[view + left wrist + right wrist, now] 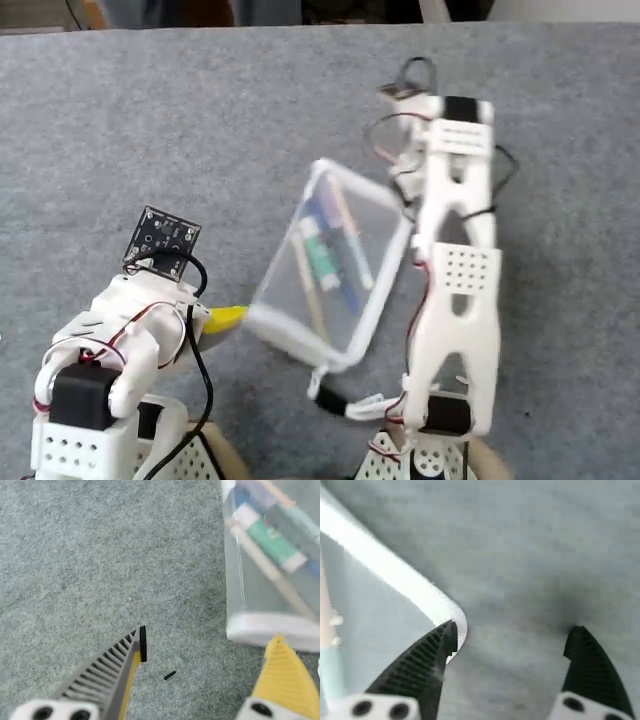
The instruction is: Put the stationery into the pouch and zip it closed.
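Note:
A clear pouch with white trim [385, 275] lies tilted in the middle of the grey table. Inside it are a green-and-white tube [322, 255], pens [350, 240] and a wooden pencil [310, 290]. I cannot tell whether its zip is open. My left gripper [225, 318] is open just off the pouch's near-left edge. In the left wrist view its yellow finger [280, 675] sits next to the white trim [270, 627], with the tube [272, 540] beyond. My right gripper [514, 629] is open at the pouch's right corner [452, 617], one black finger [427, 660] touching the trim.
Grey felt covers the table [150, 130]. A small white loop with a dark tab [328, 398] lies at the pouch's near corner by the right arm's base. A tiny black scrap [170, 675] lies on the felt between the left fingers.

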`<control>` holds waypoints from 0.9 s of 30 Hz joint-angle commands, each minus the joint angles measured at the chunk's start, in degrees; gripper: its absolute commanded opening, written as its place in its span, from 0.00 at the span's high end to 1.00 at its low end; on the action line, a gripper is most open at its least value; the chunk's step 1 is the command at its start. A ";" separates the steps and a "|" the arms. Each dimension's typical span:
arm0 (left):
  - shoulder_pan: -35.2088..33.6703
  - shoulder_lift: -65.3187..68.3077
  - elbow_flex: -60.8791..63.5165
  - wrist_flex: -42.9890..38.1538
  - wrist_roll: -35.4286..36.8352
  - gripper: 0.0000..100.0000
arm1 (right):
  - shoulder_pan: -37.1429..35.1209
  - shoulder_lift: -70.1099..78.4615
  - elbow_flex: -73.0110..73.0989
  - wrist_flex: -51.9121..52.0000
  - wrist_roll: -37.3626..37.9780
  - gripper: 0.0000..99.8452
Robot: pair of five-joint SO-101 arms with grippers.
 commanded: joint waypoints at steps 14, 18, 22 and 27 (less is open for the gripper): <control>-0.48 0.18 -2.95 0.35 0.35 0.62 | 26.20 -1.80 -10.59 0.44 1.14 0.65; -0.48 0.18 -3.30 0.35 0.35 0.62 | 24.35 -12.09 1.63 0.53 2.81 0.65; -0.57 0.26 -5.23 0.35 0.35 0.62 | 16.44 -30.90 32.84 0.44 3.87 0.65; -0.57 0.26 -5.23 1.58 0.44 0.62 | 4.13 -58.07 67.03 0.35 0.70 0.66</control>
